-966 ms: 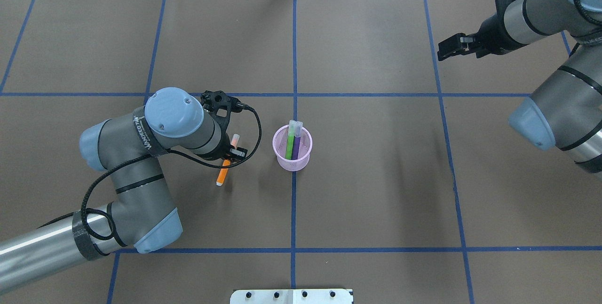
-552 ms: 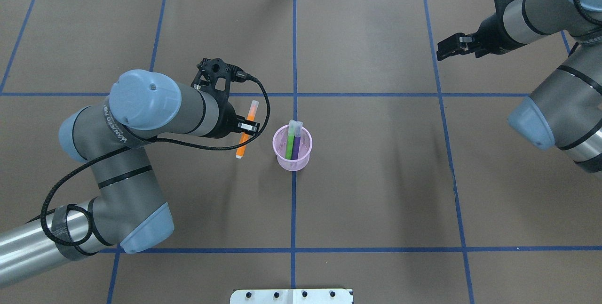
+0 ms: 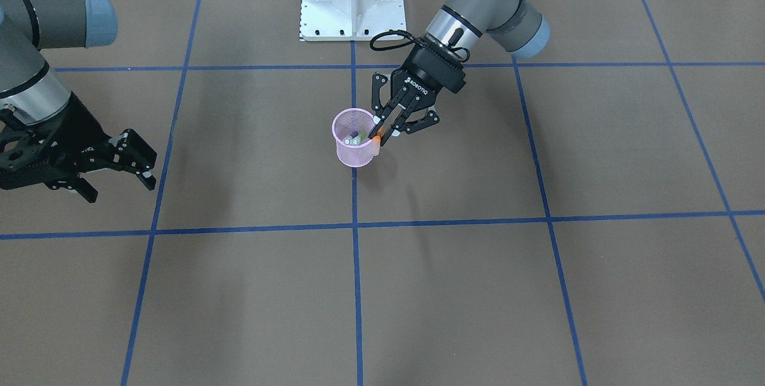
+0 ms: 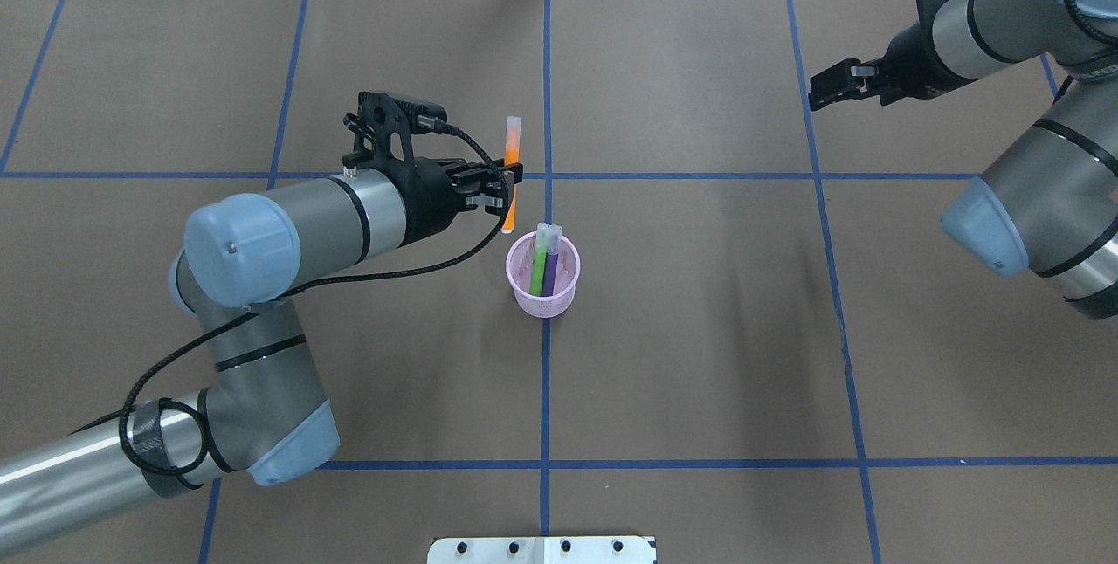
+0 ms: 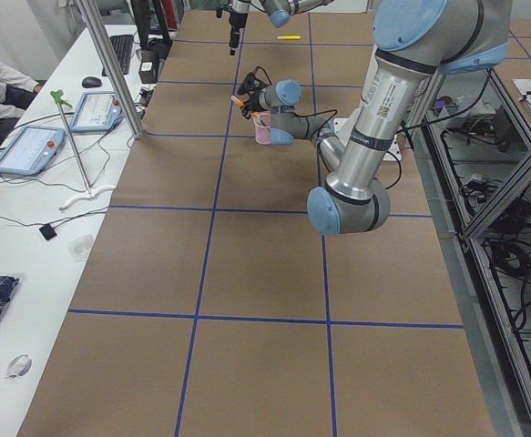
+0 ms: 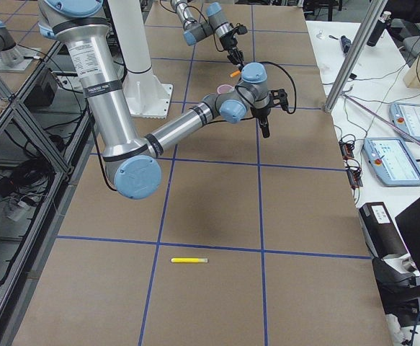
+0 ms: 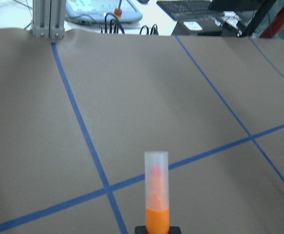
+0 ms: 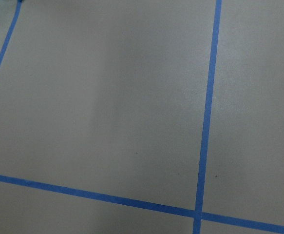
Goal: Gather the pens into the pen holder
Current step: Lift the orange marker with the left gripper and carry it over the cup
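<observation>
My left gripper (image 4: pixel 508 187) is shut on the orange pen (image 4: pixel 512 154) and holds it in the air, clearly tilted, pale cap up and away from me, just beside the far-left rim of the pink mesh pen holder (image 4: pixel 563 289). In the front view the gripper (image 3: pixel 382 132) holds the pen (image 3: pixel 375 147) at the holder's rim (image 3: pixel 343 156). The green pen (image 4: pixel 537 269) and the purple pen (image 4: pixel 550 274) stand inside the holder. The left wrist view shows the orange pen (image 7: pixel 156 204) with its cap. My right gripper (image 4: pixel 817 94) is open and empty, far right, but far left in the front view (image 3: pixel 119 183).
A yellow pen (image 6: pixel 189 260) lies on the table far off on my right side. The white base plate (image 4: pixel 541 549) is at the near edge. Blue tape lines cross the brown table (image 4: pixel 699 328).
My left gripper lifted the orange pen off the table and carried it away from me and rightward to the holder's rim, turning it more upright. The right arm barely moved.
</observation>
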Motion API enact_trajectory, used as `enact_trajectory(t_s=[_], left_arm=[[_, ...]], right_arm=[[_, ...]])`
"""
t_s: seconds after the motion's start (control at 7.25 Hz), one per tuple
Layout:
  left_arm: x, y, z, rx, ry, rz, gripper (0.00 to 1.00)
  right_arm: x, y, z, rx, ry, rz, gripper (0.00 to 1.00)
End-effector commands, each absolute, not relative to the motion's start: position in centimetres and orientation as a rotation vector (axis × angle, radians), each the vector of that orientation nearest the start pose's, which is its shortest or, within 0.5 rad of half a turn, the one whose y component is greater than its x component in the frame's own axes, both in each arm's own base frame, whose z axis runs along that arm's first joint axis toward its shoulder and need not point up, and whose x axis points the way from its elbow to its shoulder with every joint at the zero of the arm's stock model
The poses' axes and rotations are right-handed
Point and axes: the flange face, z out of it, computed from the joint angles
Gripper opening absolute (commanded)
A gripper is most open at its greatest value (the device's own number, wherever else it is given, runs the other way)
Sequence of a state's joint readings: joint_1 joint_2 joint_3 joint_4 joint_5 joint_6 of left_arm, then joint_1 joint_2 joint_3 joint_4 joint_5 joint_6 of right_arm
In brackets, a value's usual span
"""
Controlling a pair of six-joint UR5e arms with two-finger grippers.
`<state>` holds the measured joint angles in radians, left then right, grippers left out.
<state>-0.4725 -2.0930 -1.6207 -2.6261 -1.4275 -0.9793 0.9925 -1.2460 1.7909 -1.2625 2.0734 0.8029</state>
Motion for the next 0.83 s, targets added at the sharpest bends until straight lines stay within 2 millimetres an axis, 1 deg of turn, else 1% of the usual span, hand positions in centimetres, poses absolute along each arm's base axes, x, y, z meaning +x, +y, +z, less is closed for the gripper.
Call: enact_trajectory(t_s=[0.0,0.14,0.28,0.41,0.69], left_arm=[[53.2,-39.0,23.2,0.993,1.464,-0.059,0.0],[52.6,-38.6,21.6,1.002,1.496,-0.058,0.0],[52.5,-38.5,21.9,1.0,1.493,-0.055,0.0],[52.6,-38.4,23.0,0.991,1.477,-0.051,0.0],[52.8,-38.5,23.1,1.018,1.452,-0.019,0.0]], right_arm=[[-25.8,-55.1,34.2,0.345,-0.896,-0.008,1.0],[-25.7,-55.2,34.2,0.346,-0.896,-0.008,1.0],[-25.7,-55.2,34.2,0.346,-0.896,-0.008,1.0],[-25.7,-55.2,34.2,0.346,-0.896,-0.006,1.0],[-25.7,-55.2,34.3,0.346,-0.894,-0.007,1.0]])
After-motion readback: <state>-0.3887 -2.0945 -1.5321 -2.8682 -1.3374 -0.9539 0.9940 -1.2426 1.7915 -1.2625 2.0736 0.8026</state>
